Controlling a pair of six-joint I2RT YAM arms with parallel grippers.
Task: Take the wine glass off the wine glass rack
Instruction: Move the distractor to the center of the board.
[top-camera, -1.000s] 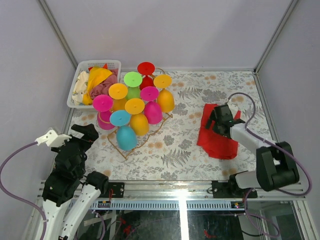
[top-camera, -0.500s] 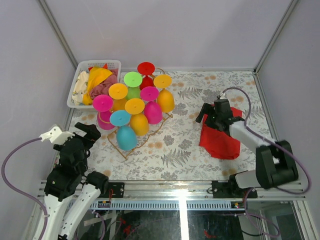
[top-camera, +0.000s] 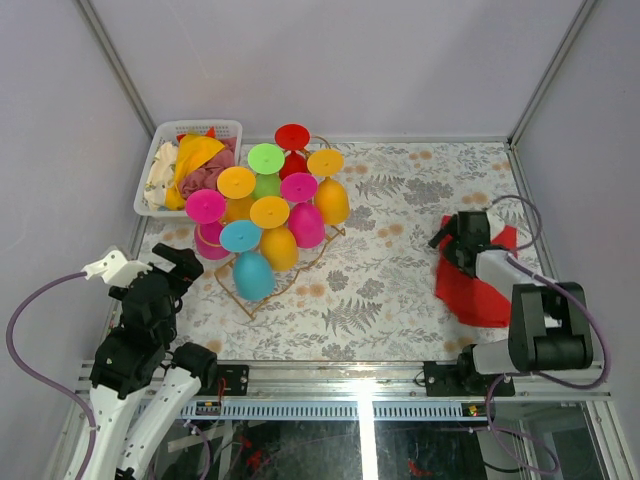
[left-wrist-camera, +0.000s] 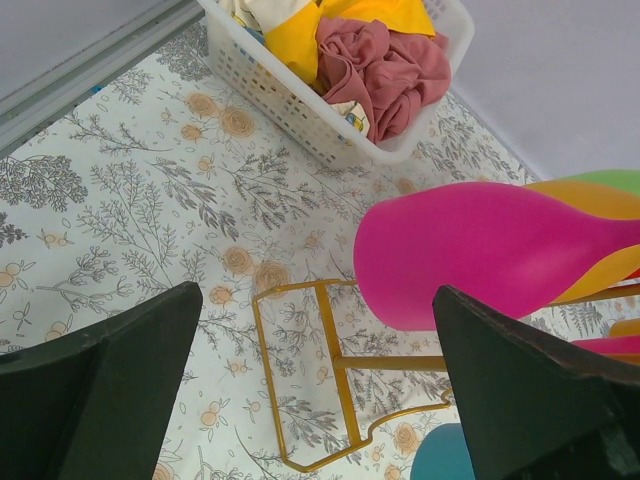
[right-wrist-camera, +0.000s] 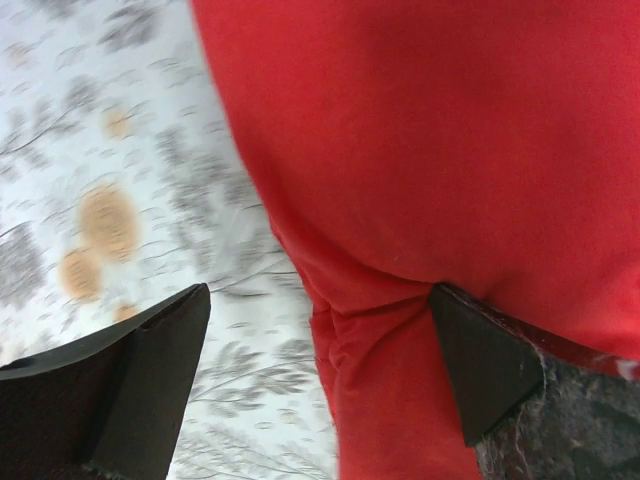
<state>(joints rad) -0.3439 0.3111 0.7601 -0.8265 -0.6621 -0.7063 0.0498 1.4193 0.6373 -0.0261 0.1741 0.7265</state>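
The gold wire wine glass rack (top-camera: 292, 278) stands left of centre and carries several coloured plastic wine glasses, feet upward. A magenta glass (top-camera: 207, 208) and a teal glass (top-camera: 251, 273) hang nearest my left gripper (top-camera: 176, 266). That gripper is open and empty, just left of the rack's near corner. In the left wrist view the rack's base frame (left-wrist-camera: 330, 352) lies between the open fingers, with the magenta bowl (left-wrist-camera: 480, 252) above it. My right gripper (top-camera: 456, 236) is open at the far right, low over a red cloth (top-camera: 478, 285); the cloth's edge (right-wrist-camera: 420, 200) lies between its fingers.
A white plastic basket (top-camera: 163, 152) of crumpled clothes stands at the back left, also shown in the left wrist view (left-wrist-camera: 300, 105). The table has a floral cover (top-camera: 380, 290). Enclosure walls and metal frame posts surround it.
My right gripper has swung right toward the table's right edge, and the red cloth has shifted right with it. My left gripper has barely moved.
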